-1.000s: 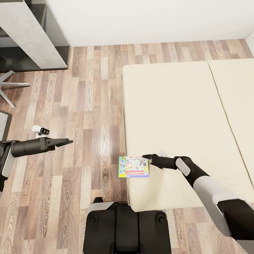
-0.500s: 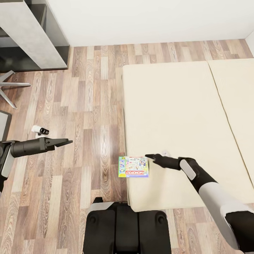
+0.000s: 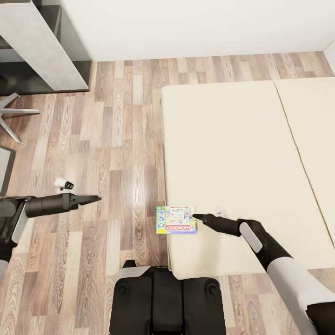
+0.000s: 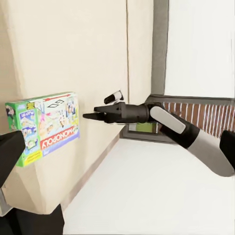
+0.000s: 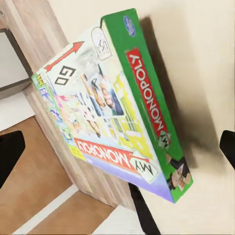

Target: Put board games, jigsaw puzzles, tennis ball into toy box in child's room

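At far left, the left gripper (image 3: pixel 95 199) has dropped nearer and slightly rightward over the wooden floor (image 3: pixel 116 139) compared with a second ago; its jaws are wide open, holding nothing, and it takes no part in the present step. Just right of centre, the board game (image 3: pixel 176 220), a Monopoly box, lies flat on the near left corner of the bed (image 3: pixel 232 139), its left edge overhanging the mattress side above the floor; its position is unchanged. To its right, the right gripper (image 3: pixel 199 217) has sunk and levelled over the last second, so that its tip now meets the right edge of the box, where before it hovered slightly farther and higher. From the head view its jaws look narrow, yet in the right wrist view two dark fingertips (image 5: pixel 10 152) stand well apart on either side of the box, so they are judged open and holding nothing. The box thus lies directly ahead of the jaws, between their lines of travel, suggesting that a grasp is being lined up.
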### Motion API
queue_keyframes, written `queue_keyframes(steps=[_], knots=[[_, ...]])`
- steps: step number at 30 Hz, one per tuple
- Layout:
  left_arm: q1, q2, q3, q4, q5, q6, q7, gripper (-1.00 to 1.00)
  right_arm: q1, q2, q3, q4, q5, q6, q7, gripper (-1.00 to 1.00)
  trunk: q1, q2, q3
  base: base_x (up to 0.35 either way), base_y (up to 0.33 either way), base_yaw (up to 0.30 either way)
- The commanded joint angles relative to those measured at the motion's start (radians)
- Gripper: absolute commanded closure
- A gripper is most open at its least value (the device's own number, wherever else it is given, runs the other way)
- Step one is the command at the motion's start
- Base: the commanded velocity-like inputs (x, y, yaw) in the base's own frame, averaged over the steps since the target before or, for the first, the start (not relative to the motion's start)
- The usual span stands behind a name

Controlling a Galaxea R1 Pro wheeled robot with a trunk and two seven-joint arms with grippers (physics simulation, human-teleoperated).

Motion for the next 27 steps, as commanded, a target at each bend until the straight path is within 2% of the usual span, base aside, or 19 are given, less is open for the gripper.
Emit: queue_keyframes(steps=[1,5,8,12,16,21,27], knots=[[0.006,-0.006,-0.006,-0.006,0.001,0.005,-0.009,-1.0,-0.006,0.005,-0.003,-0.006,-0.009,0.009,-0.006,-1.0,0.001,-0.002,-0.001,0.0,0.0,0.0],[0.028,-0.008,-0.012,-0.028,0.001,-0.018,-0.021,-1.0,-0.029,0.022,-0.025,-0.029,-0.009,0.032,-0.028,-1.0,0.001,-0.002,-0.001,0.0,0.0,0.0],[0.045,-0.025,-0.014,-0.033,-0.006,-0.035,-0.021,-1.0,-0.046,0.039,-0.041,-0.046,-0.017,0.043,-0.045,-1.0,0.001,-0.002,-0.001,0.0,0.0,0.0],[0.067,-0.047,-0.015,-0.011,-0.009,-0.057,-0.021,-1.0,-0.069,0.061,-0.043,-0.068,-0.022,0.056,-0.067,-1.0,0.001,-0.002,-0.001,0.0,0.0,0.0],[0.09,-0.05,-0.014,0.012,-0.009,-0.079,-0.021,-1.0,-0.079,0.073,-0.044,-0.081,-0.022,0.069,-0.089,-1.0,0.001,-0.002,-0.001,0.0,0.0,0.0],[0.118,-0.05,-0.013,0.022,-0.009,-0.107,-0.021,-1.0,-0.079,0.081,-0.045,-0.081,-0.021,0.072,-0.117,-1.0,0.001,-0.002,-0.001,0.0,0.0,0.0],[0.12,-0.049,-0.011,0.022,-0.009,-0.141,-0.021,-1.0,-0.078,0.082,-0.045,-0.081,-0.021,0.073,-0.151,-1.0,0.001,-0.002,0.0,0.0,0.0,0.0]])
